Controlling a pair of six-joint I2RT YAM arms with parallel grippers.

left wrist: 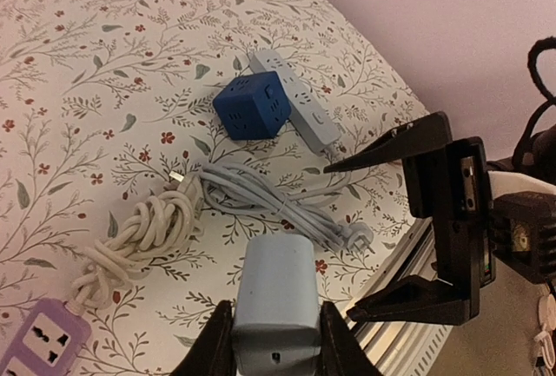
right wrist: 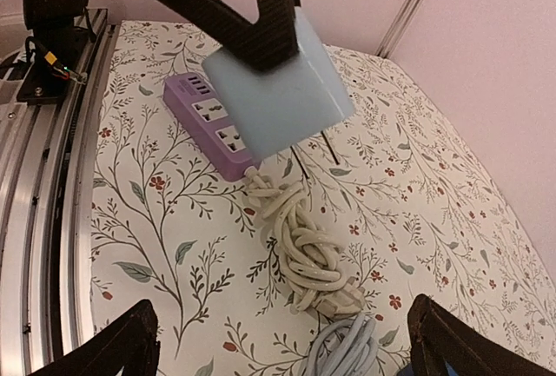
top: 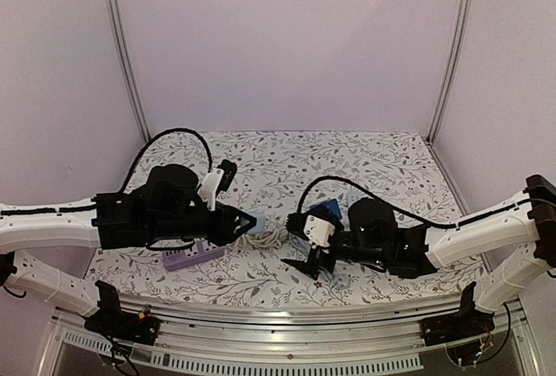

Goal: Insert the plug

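Observation:
My left gripper (left wrist: pixel 276 341) is shut on a pale blue plug block (left wrist: pixel 276 298) and holds it above the table. In the right wrist view the plug (right wrist: pixel 278 89) shows two thin pins pointing down, just beyond the cord end of the purple power strip (right wrist: pixel 208 124). The strip lies flat, sockets up, also in the top view (top: pixel 193 256) and the left wrist view (left wrist: pixel 39 339). My right gripper (right wrist: pixel 278 346) is open and empty, well above the table to the right of the plug, also in the top view (top: pixel 314 265).
The strip's white cord (right wrist: pixel 304 246) lies coiled between the grippers. A grey cord bundle (left wrist: pixel 278 207), a blue cube socket (left wrist: pixel 252 105) and a grey power strip (left wrist: pixel 294 98) lie further right. The table's metal front rail (right wrist: pixel 43 185) runs close by.

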